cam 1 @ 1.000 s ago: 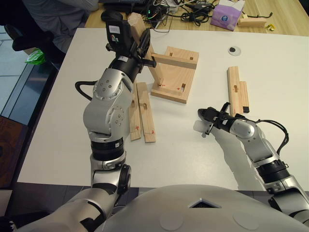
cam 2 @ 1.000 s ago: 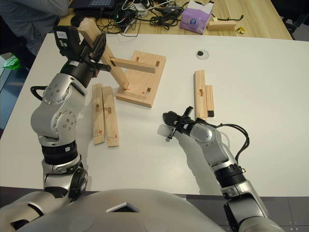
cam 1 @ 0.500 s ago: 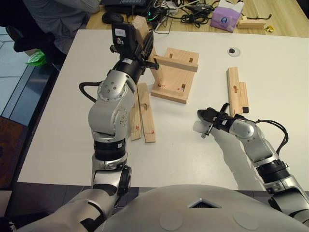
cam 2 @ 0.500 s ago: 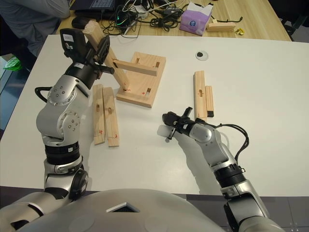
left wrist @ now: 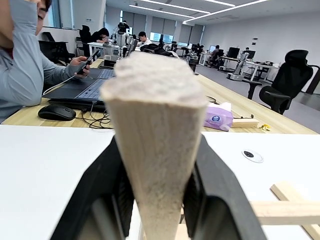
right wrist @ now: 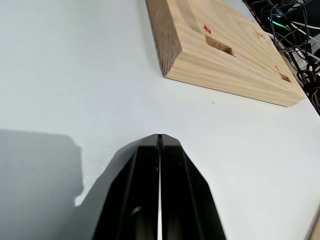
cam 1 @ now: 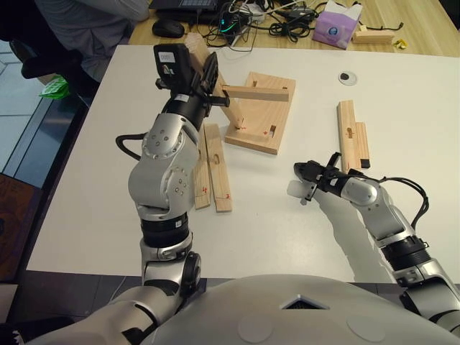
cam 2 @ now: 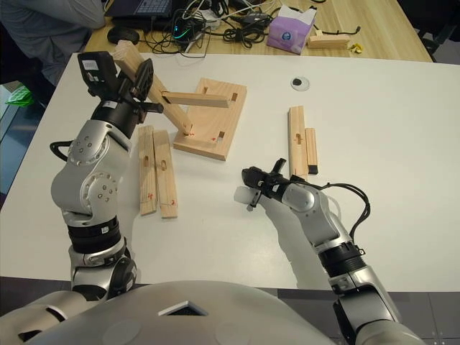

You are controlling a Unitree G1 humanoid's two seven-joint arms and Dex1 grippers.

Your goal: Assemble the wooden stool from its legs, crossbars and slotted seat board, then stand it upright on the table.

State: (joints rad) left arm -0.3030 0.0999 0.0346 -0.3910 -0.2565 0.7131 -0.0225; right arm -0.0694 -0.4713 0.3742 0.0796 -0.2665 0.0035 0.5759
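My left pincer is shut tight on a wooden leg. It holds the leg up near its top end.

The leg does not stand straight. Its bottom end sits at the slot on the near left corner of the seat board. The board lies flat on the table. From there the leg leans up and away, toward my left and the far side of the table. I cannot tell how deep the bottom end is in the slot.

A crossbar sticks out of the leg's side. It points to my right, above the board.

I think the next move is to tip the top of the leg back over the slot until the leg stands straight. Then I would push it down along its length. The tip has to go toward my right and toward me.

My left arm is the one that is close. My right pincer is pressed shut with nothing in it. It rests low by the table, well to the near right of the board.

Two more legs lie flat, side by side, just left of the board.
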